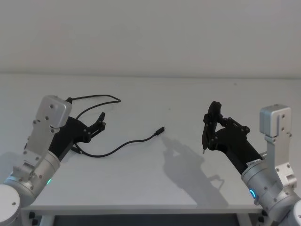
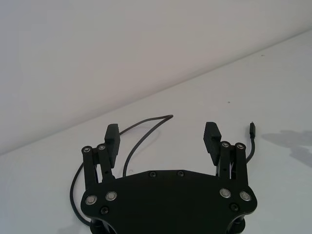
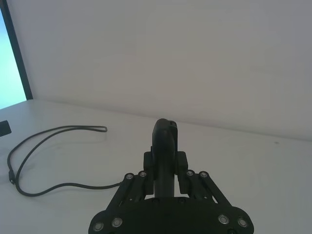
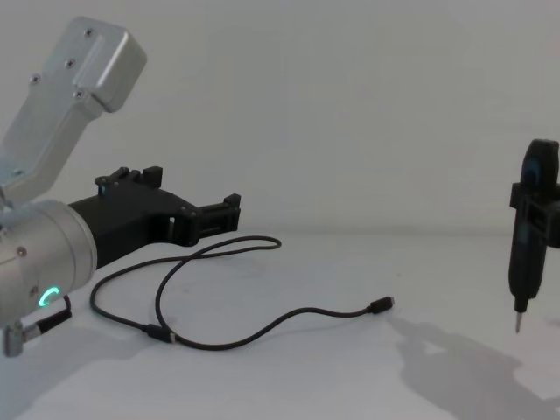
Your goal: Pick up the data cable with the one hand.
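Left gripper closest in, low over the left side of the white worktop, reaching forward off a thick silver wrist with a green ring light. Fingers spread wide, nothing between them.

Data cable lies loose on the worktop, not gripped. Its far loop curves out ahead of the fingers. A nearer run passes under the gripper body, then snakes toward the middle of the worktop and ends in a small plug. Small inline joint shows on the near run, below the gripper. Whether the gripper touches the cord where they overlap: cannot tell.

Right gripper held up above the right side, well apart from the cable. Its fingers are pressed together on a slim black tool, upright, thin pin tip pointing down, clear of the surface.
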